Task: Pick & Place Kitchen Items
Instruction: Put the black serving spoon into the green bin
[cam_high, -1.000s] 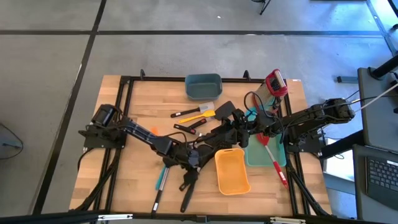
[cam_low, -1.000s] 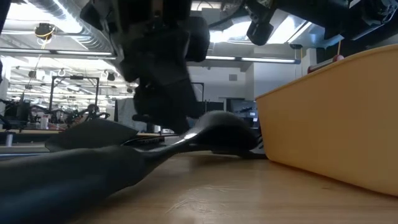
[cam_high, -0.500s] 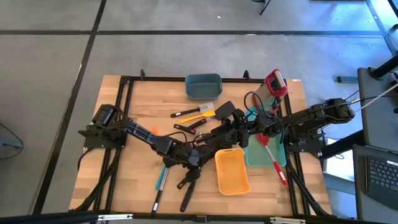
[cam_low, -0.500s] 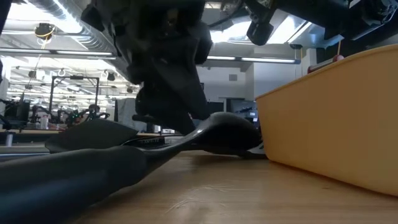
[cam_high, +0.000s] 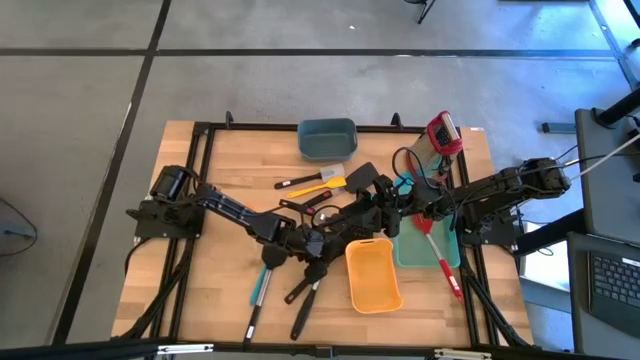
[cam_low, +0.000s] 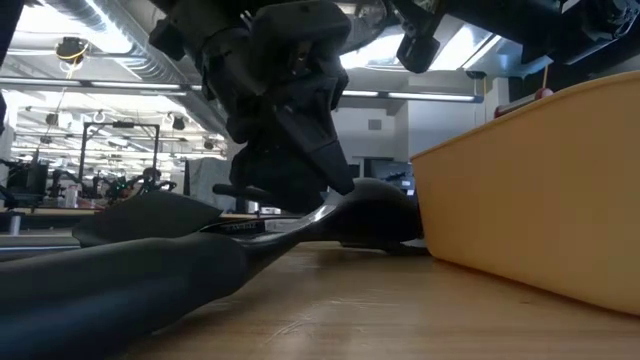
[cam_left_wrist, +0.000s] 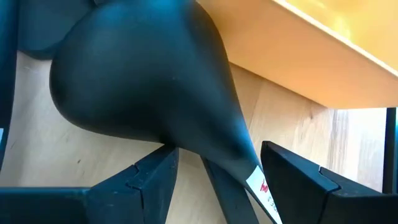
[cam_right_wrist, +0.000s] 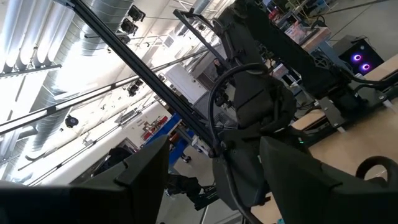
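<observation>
A black ladle (cam_left_wrist: 137, 68) lies on the table, its bowl (cam_low: 380, 212) beside the orange bin (cam_high: 373, 275) and its handle (cam_low: 150, 290) running toward the near edge. My left gripper (cam_left_wrist: 217, 168) is open and slants down over the ladle's neck, one finger on either side; in the high view it (cam_high: 310, 247) is at mid-table. My right gripper (cam_right_wrist: 214, 149) is open and holds nothing; it hangs raised (cam_high: 372, 207) over the table's middle and points slightly upward. More utensils lie about: yellow-headed and white spatulas (cam_high: 322, 181), a black turner (cam_high: 362, 178) and a teal spatula (cam_high: 258, 287). My left gripper straddles the ladle's neck, where it meets the bowl (cam_left_wrist: 186, 146). The inner side of one finger (cam_left_wrist: 155, 177) lies against it, and the other finger (cam_left_wrist: 298, 177) stands a little apart. The fingers slant down from the table's left, across the neck. The ladle rests on the table.
A teal bin (cam_high: 327, 138) stands at the far edge. A teal tray (cam_high: 415, 250) at the right holds a red utensil (cam_high: 443, 265). A red and white object (cam_high: 443, 133) is at the far right. Black frame rails run along the table's sides.
My left gripper has gone a little toward the table's right, toward the orange bin, and rolled slightly. The ladle's bowl has slid along the table with it, closer to the bin. The gap between the fingers has not changed.
</observation>
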